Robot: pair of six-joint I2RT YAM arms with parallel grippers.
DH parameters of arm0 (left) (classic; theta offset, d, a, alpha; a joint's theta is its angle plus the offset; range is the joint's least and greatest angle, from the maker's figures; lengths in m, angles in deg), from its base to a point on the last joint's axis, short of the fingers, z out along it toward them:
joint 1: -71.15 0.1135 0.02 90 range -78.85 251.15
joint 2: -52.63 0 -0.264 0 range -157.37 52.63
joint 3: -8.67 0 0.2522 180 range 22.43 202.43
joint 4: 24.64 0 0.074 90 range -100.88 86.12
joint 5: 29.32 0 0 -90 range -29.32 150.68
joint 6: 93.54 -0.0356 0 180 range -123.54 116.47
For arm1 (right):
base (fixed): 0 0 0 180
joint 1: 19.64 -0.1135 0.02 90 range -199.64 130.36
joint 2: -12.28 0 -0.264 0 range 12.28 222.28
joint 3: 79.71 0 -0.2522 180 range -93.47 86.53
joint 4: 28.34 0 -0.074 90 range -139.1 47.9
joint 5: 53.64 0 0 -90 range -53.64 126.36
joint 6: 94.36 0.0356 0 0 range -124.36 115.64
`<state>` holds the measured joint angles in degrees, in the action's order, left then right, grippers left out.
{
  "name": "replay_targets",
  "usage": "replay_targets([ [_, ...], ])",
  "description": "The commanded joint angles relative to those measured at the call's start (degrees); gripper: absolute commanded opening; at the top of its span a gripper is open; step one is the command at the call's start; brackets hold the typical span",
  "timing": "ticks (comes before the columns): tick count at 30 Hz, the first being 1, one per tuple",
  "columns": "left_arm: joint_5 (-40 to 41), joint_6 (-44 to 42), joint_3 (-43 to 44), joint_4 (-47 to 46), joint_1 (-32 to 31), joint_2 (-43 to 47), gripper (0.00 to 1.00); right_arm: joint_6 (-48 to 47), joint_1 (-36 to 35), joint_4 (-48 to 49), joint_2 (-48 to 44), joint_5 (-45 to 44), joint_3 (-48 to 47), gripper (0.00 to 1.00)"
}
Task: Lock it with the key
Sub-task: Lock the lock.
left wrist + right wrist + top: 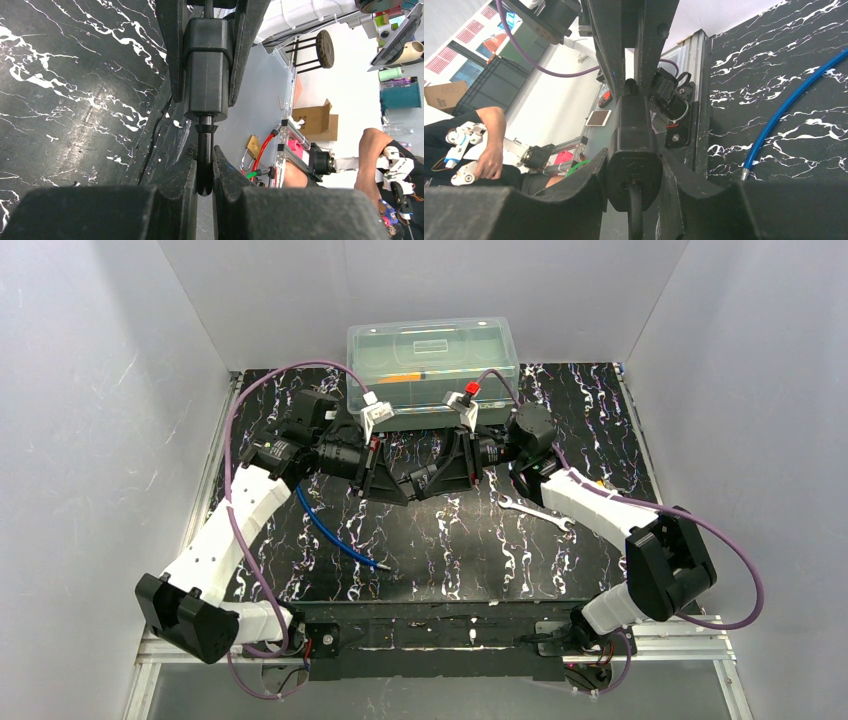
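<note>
Above the table's middle my two grippers meet tip to tip. My right gripper (pixel 437 478) (pixel 634 161) is shut on a small black block (pixel 633 150) (pixel 206 75), a pad pressed to each side. From the block's end face sticks a thin, flat piece that I take for the key (pixel 204 165) (pixel 635 210); edge-on and in shadow, it looks dark. My left gripper (pixel 398 486) (pixel 204 181) is shut on that key, both pads tight against its flat sides. The keyhole itself is hidden behind the key's collar.
A clear lidded plastic box (pixel 432 362) stands at the back. A silver wrench (pixel 535 512) lies to the right and a blue tube (pixel 335 535) to the left. A little brass padlock (pixel 252 146) lies on the grey surface beyond the table's edge.
</note>
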<state>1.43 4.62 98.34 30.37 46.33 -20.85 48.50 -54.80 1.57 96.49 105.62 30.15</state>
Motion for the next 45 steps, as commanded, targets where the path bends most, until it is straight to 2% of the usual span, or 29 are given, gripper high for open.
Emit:
replay_targets([
  [1, 3.4, 2.0, 3.9, -18.1, -3.6, -4.6, 0.0, 2.4, -10.3, 8.8, 0.5, 0.0, -0.6, 0.01],
  [19, 4.9, 2.6, 6.5, -19.8, -5.3, -8.2, 0.0, 8.8, -11.6, 17.8, 1.4, -0.4, 1.0, 0.01],
  [45, 7.6, 4.7, 13.2, -22.1, -8.4, -15.8, 0.0, 11.1, -13.4, 20.6, 2.6, -0.7, 0.5, 0.01],
])
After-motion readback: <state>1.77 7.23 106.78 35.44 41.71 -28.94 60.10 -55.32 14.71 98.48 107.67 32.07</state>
